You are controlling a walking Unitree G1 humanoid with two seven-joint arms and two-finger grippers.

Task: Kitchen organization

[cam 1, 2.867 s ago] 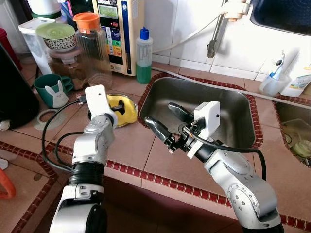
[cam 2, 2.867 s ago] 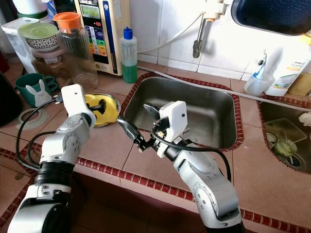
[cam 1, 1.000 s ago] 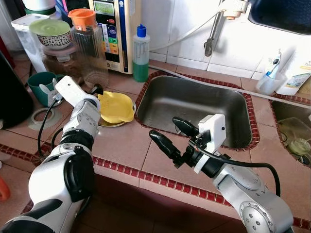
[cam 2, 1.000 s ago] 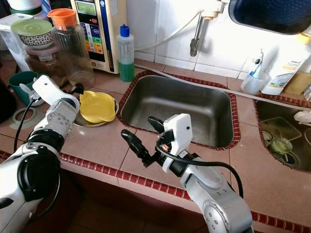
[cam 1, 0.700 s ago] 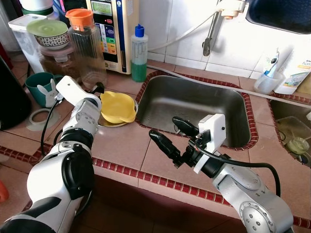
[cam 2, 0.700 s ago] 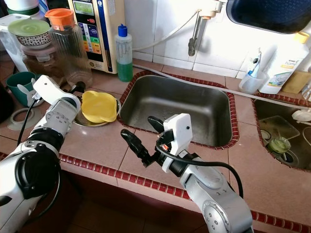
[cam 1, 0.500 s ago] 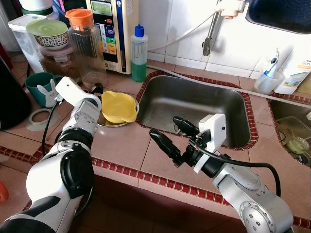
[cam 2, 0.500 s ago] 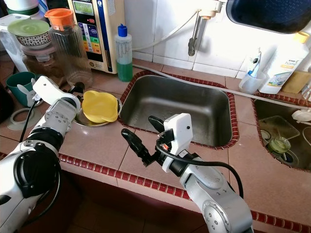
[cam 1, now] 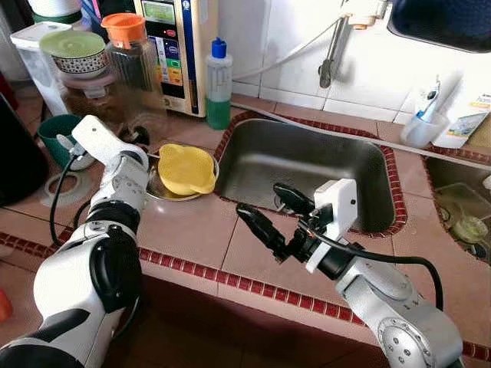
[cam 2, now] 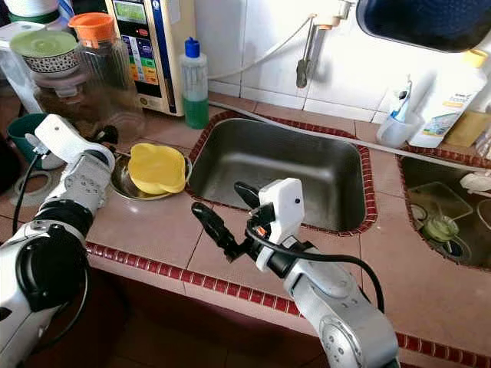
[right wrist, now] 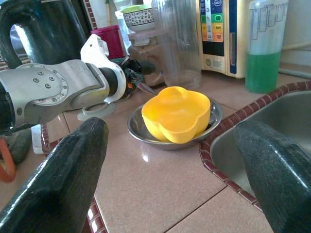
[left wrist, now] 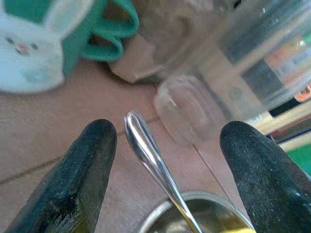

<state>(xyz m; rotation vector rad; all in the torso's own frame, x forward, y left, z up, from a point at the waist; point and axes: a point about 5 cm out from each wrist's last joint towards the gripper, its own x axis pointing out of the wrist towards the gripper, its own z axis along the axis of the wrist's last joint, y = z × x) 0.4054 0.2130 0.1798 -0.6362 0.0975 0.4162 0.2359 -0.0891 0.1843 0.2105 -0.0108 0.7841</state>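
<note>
Yellow bowl (cam 1: 186, 169) is seen resting in a metal dish (cam 2: 123, 182) at nine o'clock of the sink (cam 1: 307, 165), nothing yet gripped, the left gripper (left wrist: 165, 170) spread around a spoon handle (left wrist: 148, 158) and the right gripper (cam 1: 268, 215) held wide open nearby

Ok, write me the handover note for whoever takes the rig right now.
Left gripper: open, at the spoon handle that sticks out of the metal dish, not closed on it.
Right gripper: open, holding nothing, over the counter in front of the sink.
Yellow bowl sits in the metal dish, left of the sink.
Done: nothing moved to the sink yet.
Left: probably grip the spoon, then clear the bowl and dish.
</note>
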